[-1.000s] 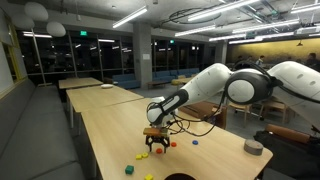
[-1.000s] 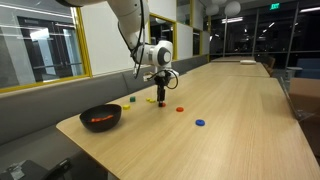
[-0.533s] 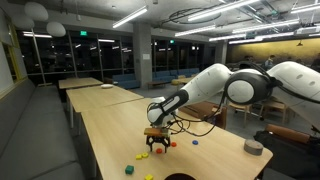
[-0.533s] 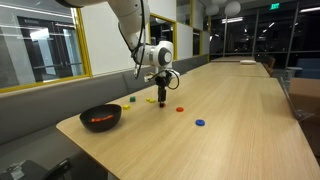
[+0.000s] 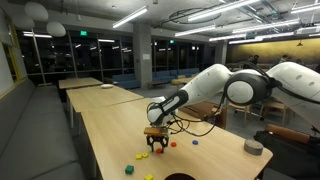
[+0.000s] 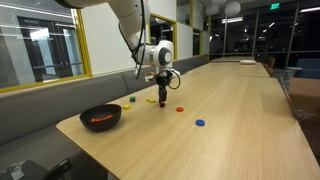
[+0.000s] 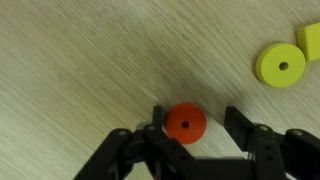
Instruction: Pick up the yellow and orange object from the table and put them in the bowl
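The orange object (image 7: 185, 123), a small flat disc with a centre hole, lies on the light wood table (image 6: 240, 120). My gripper (image 7: 196, 120) stands over it, low on the table in both exterior views (image 5: 155, 143) (image 6: 162, 98). One finger (image 7: 157, 116) touches the disc's edge. The other finger (image 7: 236, 120) stands clear of it with a gap, so the jaws are open around the disc. A yellow disc (image 7: 280, 65) lies farther off, beside another yellow piece (image 7: 311, 40) at the frame edge. The dark bowl (image 6: 100, 117) sits near the table's end.
A red piece (image 6: 180, 109) and a blue piece (image 6: 200, 123) lie on the table past the gripper. A green piece (image 6: 131, 99) lies near the wall-side edge. A grey round thing (image 5: 254, 147) rests on the same table. Other tables stand behind.
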Controlling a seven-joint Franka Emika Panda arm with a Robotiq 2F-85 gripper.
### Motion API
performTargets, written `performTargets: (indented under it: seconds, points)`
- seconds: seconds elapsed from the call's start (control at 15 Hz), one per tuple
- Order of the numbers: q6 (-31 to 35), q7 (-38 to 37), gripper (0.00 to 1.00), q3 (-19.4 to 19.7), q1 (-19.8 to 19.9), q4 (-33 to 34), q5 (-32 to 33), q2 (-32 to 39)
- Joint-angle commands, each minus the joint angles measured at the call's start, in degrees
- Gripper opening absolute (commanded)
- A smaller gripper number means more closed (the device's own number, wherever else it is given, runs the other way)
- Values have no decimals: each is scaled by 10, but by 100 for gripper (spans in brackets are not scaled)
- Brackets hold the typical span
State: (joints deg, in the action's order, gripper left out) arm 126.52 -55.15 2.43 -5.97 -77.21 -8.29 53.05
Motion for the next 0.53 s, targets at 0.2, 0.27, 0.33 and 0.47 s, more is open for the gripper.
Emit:
performTargets:
  seconds: [0.2, 0.27, 0.33, 0.47]
  points:
    - [18, 6, 20, 9, -6, 5, 7, -1]
    - [19, 6, 22, 9, -7, 2, 8, -3]
    - [17, 6, 22, 9, -7, -3, 9, -8]
    - [16, 5, 22, 10, -11, -24, 11, -26]
